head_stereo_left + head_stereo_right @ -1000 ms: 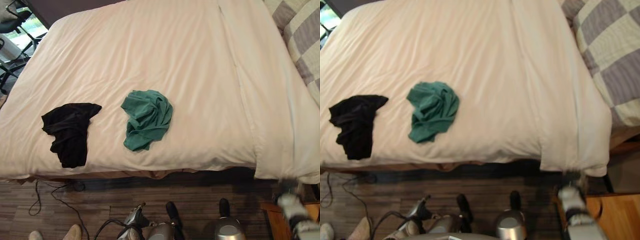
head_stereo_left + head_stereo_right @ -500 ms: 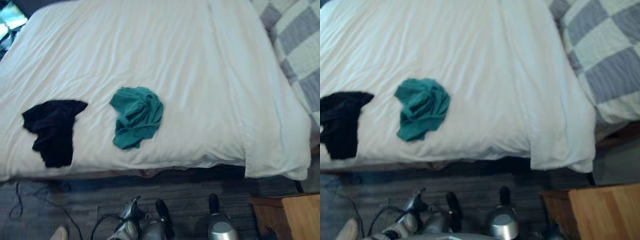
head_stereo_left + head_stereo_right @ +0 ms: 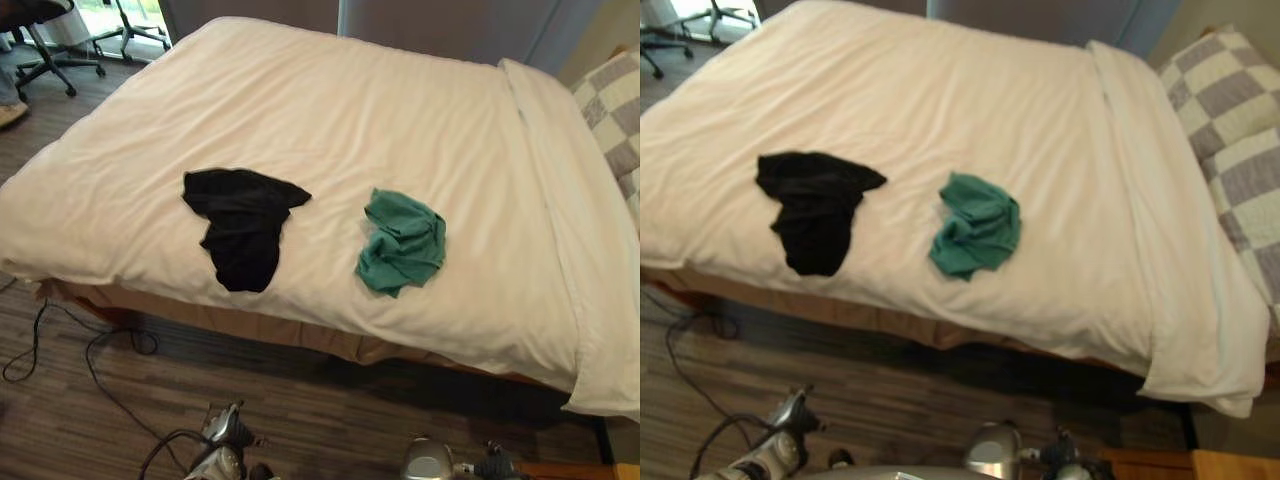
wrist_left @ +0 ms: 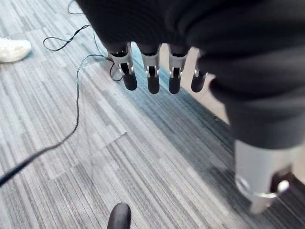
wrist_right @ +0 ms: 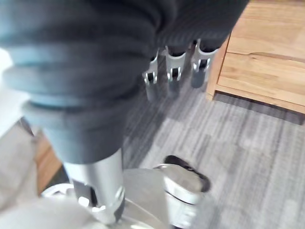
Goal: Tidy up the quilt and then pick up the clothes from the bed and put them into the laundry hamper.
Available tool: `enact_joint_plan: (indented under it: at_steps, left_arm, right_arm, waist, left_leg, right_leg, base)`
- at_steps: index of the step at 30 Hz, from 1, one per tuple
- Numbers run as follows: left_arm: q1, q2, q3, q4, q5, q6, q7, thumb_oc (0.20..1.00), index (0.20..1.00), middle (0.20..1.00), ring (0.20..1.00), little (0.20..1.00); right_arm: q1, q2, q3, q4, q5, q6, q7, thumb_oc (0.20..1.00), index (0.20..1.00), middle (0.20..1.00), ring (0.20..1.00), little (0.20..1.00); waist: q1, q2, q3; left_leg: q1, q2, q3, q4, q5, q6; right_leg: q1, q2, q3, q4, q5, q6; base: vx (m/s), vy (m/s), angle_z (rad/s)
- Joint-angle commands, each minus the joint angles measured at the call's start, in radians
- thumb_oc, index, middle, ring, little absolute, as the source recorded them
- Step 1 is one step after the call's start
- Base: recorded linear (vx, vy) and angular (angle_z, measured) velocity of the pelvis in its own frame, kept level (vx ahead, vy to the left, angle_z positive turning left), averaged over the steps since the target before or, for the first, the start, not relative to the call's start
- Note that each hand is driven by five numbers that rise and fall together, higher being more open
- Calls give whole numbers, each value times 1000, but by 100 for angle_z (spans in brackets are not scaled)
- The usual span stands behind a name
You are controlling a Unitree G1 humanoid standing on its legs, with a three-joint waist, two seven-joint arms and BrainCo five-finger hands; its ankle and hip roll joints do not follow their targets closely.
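A white quilt (image 3: 400, 120) lies smooth over the bed. On its near half lie a crumpled black garment (image 3: 245, 225) to the left and a bunched green garment (image 3: 402, 243) to its right, about a hand's width apart. My left hand (image 4: 150, 78) hangs low over the carpet in front of the bed, fingers straight and holding nothing. My right hand (image 5: 174, 71) also hangs down with straight fingers, empty, near a wooden cabinet. Both hands are well short of the clothes.
Checkered pillows (image 3: 1230, 110) lie at the bed's right end. A wooden bedside cabinet (image 5: 267, 57) stands on the floor at the right. An office chair (image 3: 50, 40) stands beyond the bed's far left corner. A person's white shoe (image 4: 12, 50) rests on the carpet.
The whole picture has swung left and pulled back, so the camera moved; the clothes lie as before. My right hand, at the lower right a second ago, has moved sideways.
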Motion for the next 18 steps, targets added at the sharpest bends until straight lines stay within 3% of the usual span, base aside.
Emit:
enact_joint_plan:
  at_steps: [1, 2, 3, 5, 7, 8, 9, 10, 12, 14, 16, 17, 18]
  left_arm:
    - [-43, -1, 17, -7, 33, -14, -33, 1000, 1000, 1000, 1000, 1000]
    - [-38, 2, 28, 2, 31, -2, -31, 1000, 1000, 1000, 1000, 1000]
    - [-38, 2, 29, 2, 31, -1, -31, 1000, 1000, 1000, 1000, 1000]
    - [-37, -19, 34, -1, 13, -22, -31, 1000, 1000, 1000, 1000, 1000]
    - [-35, -34, 45, -15, -8, -36, -27, 1000, 1000, 1000, 1000, 1000]
    - [-36, -34, 45, -15, -8, -36, -27, 1000, 1000, 1000, 1000, 1000]
    - [-39, -41, 46, -30, -27, -41, -19, 1000, 1000, 1000, 1000, 1000]
    - [-61, -46, 37, -52, -39, -44, -3, 1000, 1000, 1000, 1000, 1000]
    - [-72, -58, 15, -62, -23, -50, 5, 1000, 1000, 1000, 1000, 1000]
    - [-78, -76, -10, -72, -18, -63, 4, 1000, 1000, 1000, 1000, 1000]
    - [-87, -86, -25, -72, -26, -70, 12, 1000, 1000, 1000, 1000, 1000]
    - [-93, -87, -33, -74, -27, -69, 21, 1000, 1000, 1000, 1000, 1000]
    - [-93, -93, -39, -68, -32, -78, 17, 1000, 1000, 1000, 1000, 1000]
  right_arm:
    - [-95, -24, 63, 14, -15, -11, 4, 1000, 1000, 1000, 1000, 1000]
    - [-113, -35, 80, 25, -15, -13, 2, 1000, 1000, 1000, 1000, 1000]
    - [-113, -35, 81, 26, -15, -14, 1, 1000, 1000, 1000, 1000, 1000]
    - [-121, -49, 91, 19, -18, -14, 3, 1000, 1000, 1000, 1000, 1000]
    - [-145, -64, 107, 14, -35, -10, 4, 1000, 1000, 1000, 1000, 1000]
    - [-146, -64, 107, 14, -35, -10, 4, 1000, 1000, 1000, 1000, 1000]
    - [-162, -72, 125, 16, -61, -4, -5, 1000, 1000, 1000, 1000, 1000]
    - [-180, -81, 134, 35, -79, 1, -15, 1000, 1000, 1000, 1000, 1000]
    - [-199, -81, 126, 39, -81, 7, -25, 1000, 1000, 1000, 1000, 1000]
    - [-221, -83, 118, 19, -70, -3, -29, 1000, 1000, 1000, 1000, 1000]
    - [-240, -78, 131, -12, -72, -12, -26, 1000, 1000, 1000, 1000, 1000]
    - [-245, -79, 139, -24, -73, -19, -27, 1000, 1000, 1000, 1000, 1000]
    - [-247, -76, 145, -40, -74, -26, -22, 1000, 1000, 1000, 1000, 1000]
  waist:
    - [-48, 1, 41]
    - [-48, -14, 35]
    - [-49, -14, 38]
    - [-41, -19, 52]
    - [-18, -15, 71]
    - [-18, -14, 71]
    - [2, -17, 94]
    - [19, -30, 108]
    - [8, -11, 97]
    - [-7, 16, 71]
    - [0, 40, 48]
    - [8, 44, 46]
    - [12, 55, 32]
  left_leg:
    - [-7, -14, -5, 3, -89, -40]
    - [-2, -68, -24, 14, -127, -21]
    - [1, -68, -25, 16, -130, -20]
    - [-34, -104, -46, 177, -201, -9]
    - [-121, -84, -45, 409, -176, -62]
    - [-125, -80, -46, 417, -179, -63]
    - [-185, -54, -59, 542, -134, -112]
    - [-265, -41, -112, 682, -122, -137]
    - [-245, 6, -121, 603, -139, -114]
    - [-159, 51, -134, 374, -149, -94]
    - [-93, 94, -221, 158, -93, -103]
    - [-75, 116, -281, 116, -79, -118]
    - [-61, 109, -345, 93, -99, -114]
  right_leg:
    - [41, 190, 3, -167, -63, -9]
    - [40, 278, 38, -198, -79, -42]
    - [44, 278, 37, -199, -80, -42]
    - [84, 253, 17, -229, -98, -78]
    - [121, 237, 20, -263, -107, -107]
    - [121, 240, 19, -264, -107, -109]
    - [158, 234, 19, -299, -108, -127]
    - [175, 209, 12, -338, -91, -123]
    - [182, 181, 20, -370, -76, -95]
    - [173, 144, 52, -385, -67, -53]
    - [160, 114, 106, -392, -64, -23]
    - [162, 98, 125, -394, -58, -13]
    - [157, 84, 150, -395, -59, 5]
  base:
    - [235, 317, 17]
    - [136, 140, 38]
    - [201, 206, 30]
    - [132, 147, 72]
    - [74, 84, 55]
    - [10, 65, -24]
    - [-16, 135, -38]
    - [15, 261, -29]
    - [83, 418, -6]
    - [153, 626, -2]
    - [173, 654, -48]
    - [156, 627, -78]
    - [134, 578, -55]
